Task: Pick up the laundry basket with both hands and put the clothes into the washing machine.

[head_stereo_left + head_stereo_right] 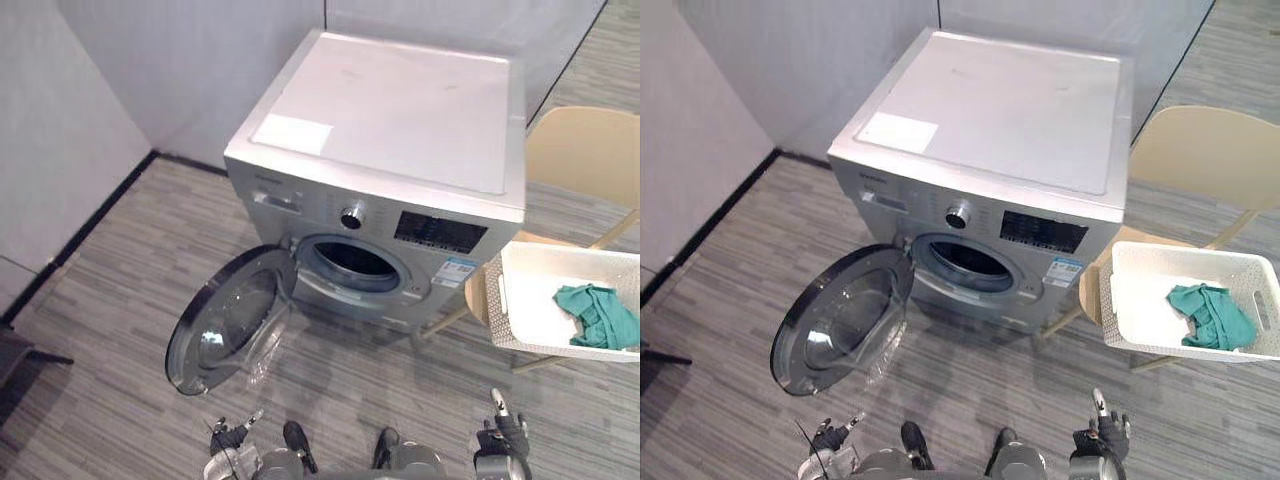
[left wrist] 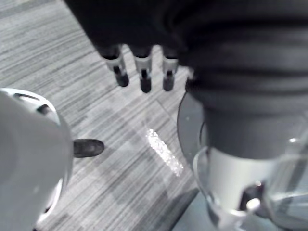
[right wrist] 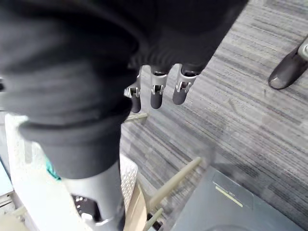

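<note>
The laundry basket is found on a beige chair just right of the washing machine, green clothes bunched at its right end, its long axis judged to run left-right. Both hands are hung low with fingers straight and spread, nothing gripped. The basket is placed ahead and slightly right of the right hand, the nearer one, while the left hand lies well apart below the open door, so a rightward turn is probably needed.
</note>
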Available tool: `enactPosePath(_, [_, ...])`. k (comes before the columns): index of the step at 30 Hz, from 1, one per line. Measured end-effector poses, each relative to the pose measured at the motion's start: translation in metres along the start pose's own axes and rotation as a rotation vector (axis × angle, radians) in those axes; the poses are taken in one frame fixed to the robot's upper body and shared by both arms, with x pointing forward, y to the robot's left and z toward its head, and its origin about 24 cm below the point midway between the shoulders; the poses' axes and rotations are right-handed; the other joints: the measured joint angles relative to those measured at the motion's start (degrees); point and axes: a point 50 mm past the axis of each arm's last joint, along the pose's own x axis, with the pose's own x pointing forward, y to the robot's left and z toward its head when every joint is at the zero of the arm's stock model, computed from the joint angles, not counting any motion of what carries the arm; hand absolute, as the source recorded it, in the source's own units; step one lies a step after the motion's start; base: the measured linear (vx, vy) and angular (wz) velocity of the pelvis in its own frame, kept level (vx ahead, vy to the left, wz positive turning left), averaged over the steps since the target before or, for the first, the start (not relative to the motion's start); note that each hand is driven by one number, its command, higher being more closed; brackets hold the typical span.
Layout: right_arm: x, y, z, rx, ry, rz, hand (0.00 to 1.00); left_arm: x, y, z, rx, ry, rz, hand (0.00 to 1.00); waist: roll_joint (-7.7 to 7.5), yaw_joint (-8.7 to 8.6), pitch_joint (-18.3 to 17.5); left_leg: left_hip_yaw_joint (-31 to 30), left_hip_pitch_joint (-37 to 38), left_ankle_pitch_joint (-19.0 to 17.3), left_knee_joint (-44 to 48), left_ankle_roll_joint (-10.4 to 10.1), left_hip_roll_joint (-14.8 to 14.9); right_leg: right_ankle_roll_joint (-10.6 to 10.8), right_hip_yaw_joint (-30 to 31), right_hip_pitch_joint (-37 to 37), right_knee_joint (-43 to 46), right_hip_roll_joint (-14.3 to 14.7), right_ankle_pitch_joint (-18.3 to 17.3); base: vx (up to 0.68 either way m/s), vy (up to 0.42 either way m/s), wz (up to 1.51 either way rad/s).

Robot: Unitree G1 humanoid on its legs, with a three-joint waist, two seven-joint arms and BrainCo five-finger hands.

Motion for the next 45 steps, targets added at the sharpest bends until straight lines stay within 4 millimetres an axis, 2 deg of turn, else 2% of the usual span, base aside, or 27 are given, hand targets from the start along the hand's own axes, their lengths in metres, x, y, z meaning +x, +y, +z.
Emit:
enactPosePath(3, [0.000,-0.004,-0.006,-0.007,0.028,-0.025,0.00,0.000,0.003,-0.002,0.009,0.011,0.007,0.00,-0.21,0.49,-0.1,0.1,-0.6,-1.2,6.1,-1.6,2.8,-0.8,0.5,2.5,-2.9,1.8,0.9,-0.01,-0.106,-0.15])
enactPosePath(4, [0.001,-0.004,-0.009,-0.021,0.038,-0.025,0.00,0.001,0.006,-0.002,0.007,0.012,0.017,0.00,-0.62,0.88,-0.1,-0.2,-2.7,-2.5,13.1,-2.0,5.0,-0.9,1.4,3.5,-4.0,2.6,0.5,-0.07,-0.192,-0.31])
enactPosePath(5, [0.000,0.000,-0.012,-0.037,0.047,-0.008,0.00,0.000,0.008,-0.003,-0.010,0.013,0.027,0.00,-0.52,1.51,0.0,-0.9,-5.8,-3.6,22.5,-0.3,8.0,-1.6,1.9,4.6,-4.6,3.7,0.3,-0.07,-0.201,-0.32])
enactPosePath(6, [0.000,0.001,-0.012,-0.053,0.049,0.000,0.00,0.001,0.010,-0.002,-0.016,0.011,0.033,0.00,-0.33,1.63,0.1,-1.9,-8.0,-3.5,28.7,-0.1,10.3,-2.0,2.2,5.5,-4.8,4.6,0.2,-0.04,-0.171,-0.22])
enactPosePath(8, [-0.002,-0.001,-0.014,-0.067,0.055,-0.001,0.00,0.000,0.009,-0.005,-0.023,0.018,0.033,0.00,0.61,1.89,0.0,-5.2,-9.5,-2.3,35.9,0.9,12.4,-3.2,2.6,8.2,-5.0,5.9,-0.6,0.01,-0.098,-0.07])
enactPosePath(9, [-0.002,-0.001,-0.014,-0.074,0.056,0.004,0.00,-0.001,0.008,-0.006,-0.028,0.022,0.033,0.00,0.69,1.90,0.0,-6.6,-10.3,-2.2,37.3,0.7,12.2,-3.4,3.1,8.8,-5.0,5.9,-0.7,0.02,-0.060,-0.11])
enactPosePath(10, [-0.001,0.003,-0.014,-0.081,0.055,0.016,0.00,-0.002,0.007,-0.006,-0.032,0.021,0.030,0.00,0.78,2.00,-0.1,-9.2,-11.5,-3.8,39.3,-0.6,10.4,-4.3,3.6,8.9,-5.0,5.6,-1.2,0.01,-0.001,-0.19])
enactPosePath(11, [0.000,0.009,-0.013,-0.080,0.052,0.031,0.00,-0.003,0.005,-0.008,-0.037,0.022,0.026,0.00,0.74,2.08,-0.1,-11.8,-12.5,-6.3,38.7,-2.9,6.9,-4.4,4.5,8.5,-5.0,5.1,-1.2,0.02,0.043,-0.38])
enactPosePath(12, [0.003,0.019,-0.010,-0.081,0.044,0.059,0.00,-0.004,0.004,-0.010,-0.043,0.022,0.024,0.00,0.87,2.47,-0.1,-14.5,-12.5,-8.1,32.9,-3.4,1.9,-4.3,5.8,7.7,-5.1,4.6,-0.8,0.07,0.083,-0.56])
enactPosePath(14, [0.005,0.038,-0.011,-0.100,0.041,0.117,0.00,-0.004,0.005,-0.013,-0.045,0.036,0.027,0.00,2.37,4.32,-0.5,-15.7,-9.5,-6.6,15.1,-2.0,-3.1,-3.8,8.5,6.4,-5.0,5.9,0.4,0.10,0.108,-0.81])
enactPosePath(15, [0.005,0.040,-0.011,-0.103,0.042,0.123,0.00,-0.005,0.005,-0.014,-0.046,0.044,0.028,0.00,2.75,4.89,-0.7,-15.6,-8.4,-6.6,13.3,2.4,-3.2,-3.6,9.1,6.5,-4.8,6.5,0.2,0.14,0.103,-0.58])
enactPosePath(16, [0.003,0.045,-0.016,-0.097,0.053,0.134,0.00,-0.004,0.008,-0.016,-0.065,0.055,0.039,0.00,1.62,5.14,-0.8,-15.2,-7.0,-6.6,12.3,3.3,-3.9,-2.5,10.0,6.8,-5.1,6.0,0.0,0.15,0.080,-0.25])
enactPosePath(19, [-0.001,0.051,-0.022,-0.123,0.063,0.162,0.00,-0.003,0.014,-0.016,-0.096,0.062,0.060,0.00,-0.46,5.16,-1.6,-14.0,-4.9,-6.8,9.6,3.9,-5.7,-1.2,10.0,7.9,-5.1,4.3,-0.8,0.16,0.068,-0.06])
enactPosePath(22, [-0.003,0.052,-0.020,-0.137,0.052,0.188,0.00,-0.004,0.013,-0.018,-0.084,0.073,0.052,0.00,-0.73,5.14,-2.0,-13.9,-1.7,-7.1,6.7,4.4,-7.9,0.0,9.9,8.5,-3.1,2.3,-2.9,0.13,0.080,0.04])
enactPosePath(24, [-0.004,0.050,-0.021,-0.156,0.053,0.189,0.00,-0.003,0.012,-0.017,-0.078,0.074,0.046,0.00,-0.80,5.16,-2.0,-13.9,-1.0,-8.4,6.7,5.2,-8.3,1.2,10.0,6.5,3.6,1.1,-5.4,0.10,0.043,-0.03])
enactPosePath(25, [-0.006,0.051,-0.023,-0.187,0.057,0.203,0.00,-0.003,0.010,-0.016,-0.058,0.069,0.035,0.00,-0.67,5.06,-2.0,-13.7,-0.7,-8.4,7.1,5.4,-7.9,2.1,10.2,3.3,10.6,0.4,-6.0,0.07,0.025,-0.04])
enactPosePath(28, [-0.009,0.050,-0.030,-0.239,0.076,0.219,0.00,-0.001,0.006,-0.008,0.019,0.041,0.000,0.00,-0.97,4.87,-1.6,-13.3,1.0,-8.5,7.0,5.6,-6.3,3.5,9.2,-0.3,20.1,-0.7,-5.2,0.07,-0.023,-0.05])
enactPosePath(29, [-0.010,0.052,-0.028,-0.243,0.071,0.234,0.00,0.000,0.002,-0.007,0.042,0.040,-0.016,0.00,-1.10,4.64,-1.6,-13.2,1.5,-8.5,6.8,5.7,-5.8,1.0,5.3,-0.4,23.2,-2.7,-6.6,0.04,-0.089,-0.04])
enactPosePath(30, [-0.011,0.056,-0.024,-0.247,0.049,0.255,0.00,-0.001,-0.004,-0.006,0.064,0.036,-0.037,0.00,-0.30,4.74,-1.4,-13.3,1.5,-9.3,7.2,5.1,-4.7,-0.7,1.1,-0.4,25.2,-6.0,-7.5,0.03,-0.117,-0.08])
enactPosePath(33, [-0.014,0.072,-0.010,-0.220,-0.019,0.306,0.00,0.000,-0.007,-0.005,0.093,0.028,-0.039,0.00,0.24,4.86,-1.6,-13.9,0.3,-11.0,9.8,3.5,-1.1,-1.2,-2.8,-1.4,25.3,-13.5,-7.1,0.04,-0.129,-0.12])
enactPosePath(36, [-0.017,0.085,0.012,-0.166,-0.114,0.338,0.00,0.003,0.003,0.000,0.133,0.014,-0.019,0.00,-1.10,4.77,-2.2,-14.8,-1.8,-11.8,13.0,0.2,2.2,2.7,3.0,-2.5,18.0,-16.0,-1.9,0.09,-0.375,-0.09])
enactPosePath(38, [-0.017,0.086,0.030,-0.126,-0.189,0.321,0.00,0.006,0.018,0.007,0.192,-0.009,0.009,0.00,-4.32,4.77,-3.5,-15.4,-2.3,-10.9,13.6,-3.5,2.3,8.1,8.6,-2.3,9.5,-15.2,7.9,0.11,-0.572,0.01])
enactPosePath(39, [-0.015,0.085,0.040,-0.126,-0.225,0.315,0.00,0.007,0.024,0.007,0.201,-0.005,0.023,0.00,-5.09,4.93,-4.4,-15.7,-1.9,-10.3,13.2,-4.9,2.9,12.1,8.4,-0.8,8.2,-14.6,4.5,0.13,-0.517,-0.06])
enactPosePath(40, [-0.011,0.088,0.058,-0.138,-0.285,0.329,0.00,0.005,0.021,0.000,0.180,0.023,0.023,0.00,-3.42,4.94,-4.9,-16.0,-1.7,-9.2,11.5,-6.6,4.8,11.6,6.7,1.0,5.1,-12.1,2.6,0.12,-0.428,-0.11])
enactPosePath(41, [-0.008,0.092,0.082,-0.153,-0.361,0.340,0.00,0.002,0.013,-0.011,0.160,0.058,0.010,0.00,-0.61,4.49,-5.2,-16.9,-1.5,-8.0,9.5,-7.6,6.5,11.2,5.7,2.0,2.2,-9.5,2.7,0.11,-0.361,-0.08])
enactPosePath(43, [-0.009,0.097,0.114,-0.190,-0.471,0.359,0.00,-0.002,0.009,-0.022,0.131,0.089,0.007,0.00,1.64,3.43,-5.4,-17.4,0.3,-6.2,6.4,-8.5,8.1,11.0,4.7,4.0,-0.1,-7.2,2.9,0.08,-0.222,0.02])
enactPosePath(45, [-0.015,0.109,0.139,-0.247,-0.582,0.406,0.00,-0.003,0.016,-0.024,0.122,0.092,0.021,0.00,1.50,3.35,-5.7,-16.8,2.8,-5.5,3.7,-9.6,9.4,10.1,4.8,5.7,-2.7,-5.1,3.5,0.06,-0.123,-0.12])
